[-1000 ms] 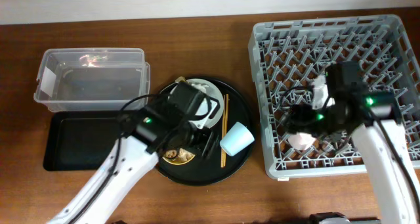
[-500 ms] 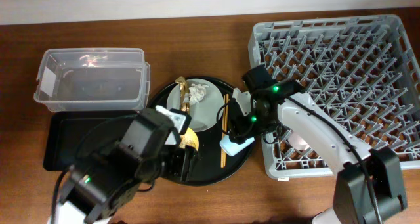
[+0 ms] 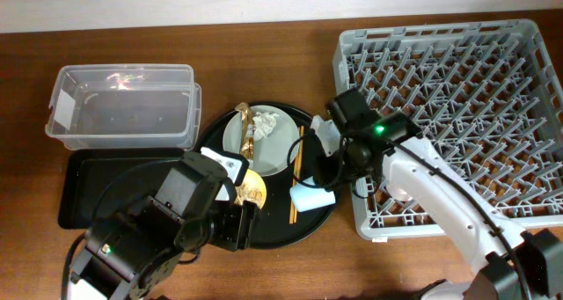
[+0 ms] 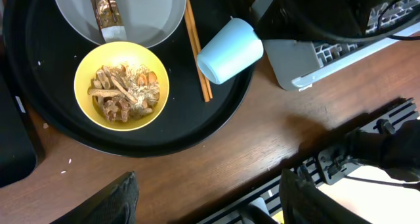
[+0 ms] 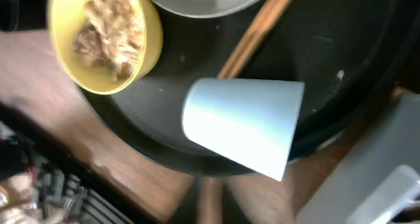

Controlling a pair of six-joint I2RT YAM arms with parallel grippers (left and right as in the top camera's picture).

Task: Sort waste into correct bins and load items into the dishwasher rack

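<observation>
The light blue cup (image 3: 312, 197) (image 4: 230, 50) (image 5: 243, 127) lies on its side on the round black tray (image 3: 310, 146). My right gripper (image 3: 330, 179) (image 5: 213, 201) hovers just beside it; its fingers are blurred and close together, with bare table showing between them. The yellow bowl (image 3: 252, 189) (image 4: 121, 86) holds brownish food scraps (image 4: 123, 92). My left gripper (image 4: 207, 207) is open and empty above the table by the yellow bowl. The grey plate (image 3: 268, 146) carries a gold wrapper (image 3: 246, 128) and a white tissue (image 3: 267, 120). Chopsticks (image 3: 297, 172) lie beside it.
The dishwasher rack (image 3: 457, 98) fills the right side, with a pale pink cup (image 3: 398, 194) partly hidden under my right arm. The clear tub (image 3: 123, 106) and the shallow black tray (image 3: 92, 190) sit at the left.
My right arm has swung from the rack to the blue cup and its jaws have narrowed. The cup shifted slightly forward. My left arm drew back, uncovering the plate.
</observation>
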